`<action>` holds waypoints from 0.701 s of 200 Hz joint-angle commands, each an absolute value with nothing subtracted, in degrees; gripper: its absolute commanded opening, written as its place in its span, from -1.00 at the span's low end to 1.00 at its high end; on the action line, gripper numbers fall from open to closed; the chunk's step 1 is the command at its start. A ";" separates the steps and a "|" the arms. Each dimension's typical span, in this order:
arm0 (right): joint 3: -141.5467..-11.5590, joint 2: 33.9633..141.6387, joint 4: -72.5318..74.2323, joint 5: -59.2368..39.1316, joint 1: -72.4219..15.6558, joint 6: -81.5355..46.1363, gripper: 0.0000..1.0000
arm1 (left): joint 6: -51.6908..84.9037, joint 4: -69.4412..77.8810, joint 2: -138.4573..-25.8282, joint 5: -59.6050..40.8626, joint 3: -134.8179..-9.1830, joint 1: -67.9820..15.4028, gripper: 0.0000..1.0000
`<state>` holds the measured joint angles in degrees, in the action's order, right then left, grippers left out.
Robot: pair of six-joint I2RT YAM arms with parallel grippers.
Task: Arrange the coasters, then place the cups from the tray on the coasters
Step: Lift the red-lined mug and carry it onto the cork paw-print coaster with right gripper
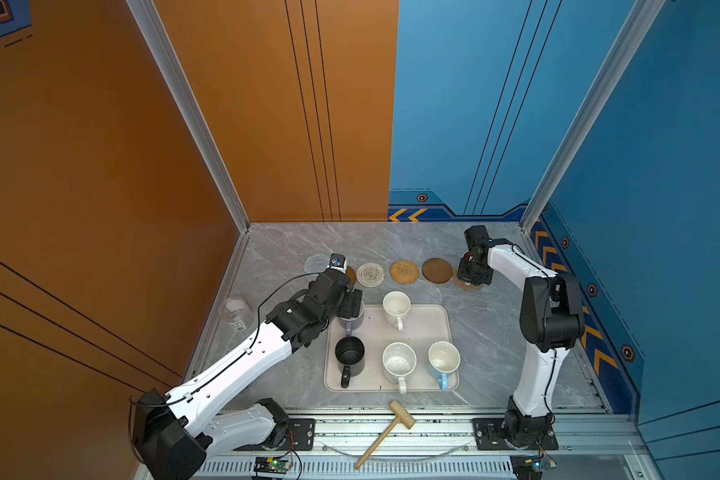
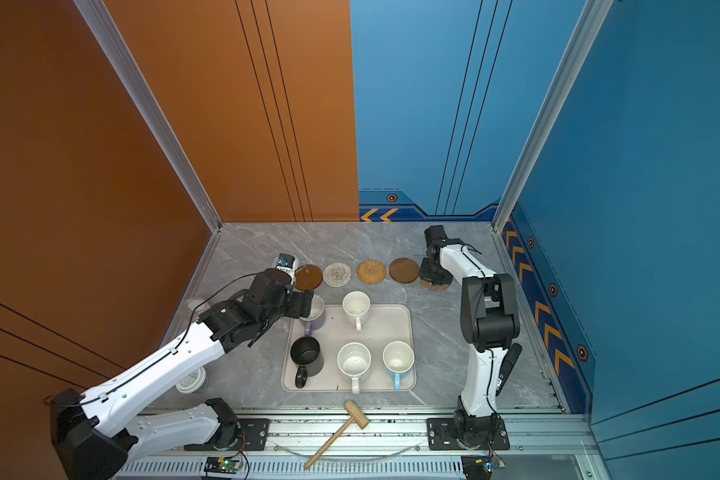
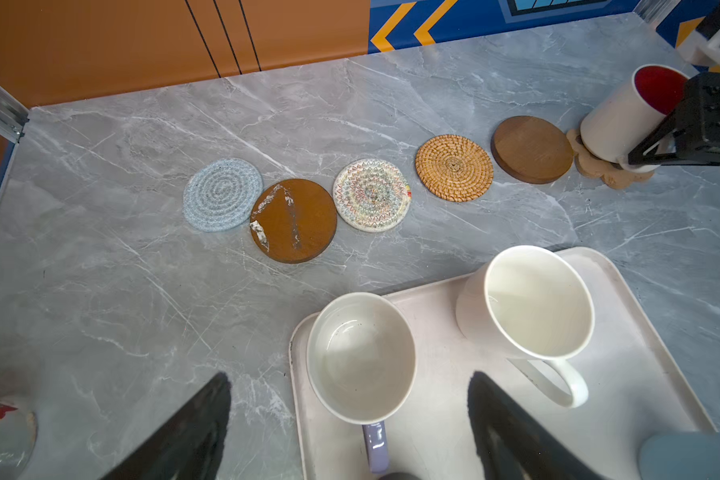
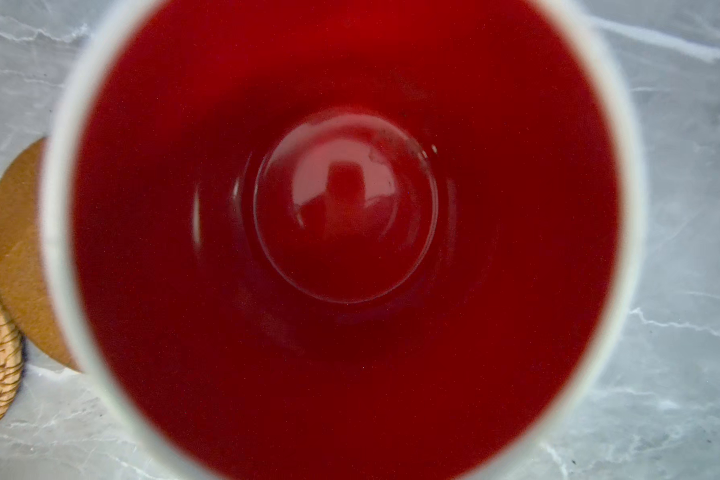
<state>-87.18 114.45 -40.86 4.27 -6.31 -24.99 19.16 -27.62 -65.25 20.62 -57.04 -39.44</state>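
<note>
Left gripper (image 3: 350, 376) spread wide, one dark finger each side of the lavender-handled mug (image 3: 360, 357) in the corner of the cream tray (image 3: 441, 399), with the cream-white mug (image 3: 537, 303) just beside it. Beyond, a row on the marble tabletop (image 3: 100, 291): blue-grey woven coaster (image 3: 222, 194) touching the scuffed brown disc (image 3: 294, 220), then patterned woven coaster (image 3: 371, 194), rattan coaster (image 3: 454, 167), dark wooden disc (image 3: 532, 149). At the end the red-lined white mug (image 3: 624, 116) leans on the paw-shaped coaster (image 3: 599, 168), right gripper (image 3: 661, 145) seemingly clamped on its handle
</note>
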 commanded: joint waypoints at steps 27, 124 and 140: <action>-88.09 115.00 -38.58 6.20 -6.06 -24.13 -1.00 | 19.77 -27.55 -64.41 21.87 -58.68 -39.32 0.80; -86.69 115.41 -38.36 7.91 -7.03 -23.81 -0.58 | 19.86 -27.77 -63.83 21.85 -58.67 -39.36 0.80; -86.26 115.24 -38.15 7.82 -7.12 -23.91 -0.42 | 19.86 -27.77 -63.81 21.72 -58.56 -39.31 0.80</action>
<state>-87.15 114.67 -39.92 5.85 -6.81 -24.18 19.38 -27.64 -64.93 20.64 -57.04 -39.44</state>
